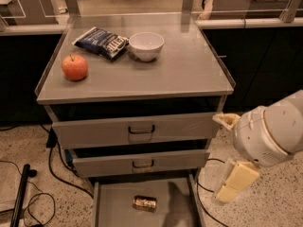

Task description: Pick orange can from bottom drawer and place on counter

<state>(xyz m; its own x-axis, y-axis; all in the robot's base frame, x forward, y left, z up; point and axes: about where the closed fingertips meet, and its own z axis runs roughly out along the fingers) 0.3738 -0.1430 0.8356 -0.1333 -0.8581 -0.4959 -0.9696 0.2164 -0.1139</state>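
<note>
The orange can (145, 203) lies on its side on the floor of the bottom drawer (113, 208), which is pulled open at the foot of the cabinet. The counter (180, 67) is the grey top of the cabinet. My gripper (235, 179) hangs at the right of the cabinet, level with the lower drawers, on the end of the white arm (270, 131). It is to the right of the can and slightly above it, apart from it and holding nothing that I can see.
On the counter stand an orange-red apple (75, 66) at the left, a dark chip bag (101, 41) and a white bowl (146, 45) at the back. Both upper drawers (137, 129) are shut. Black cables (53, 171) lie on the floor at the left.
</note>
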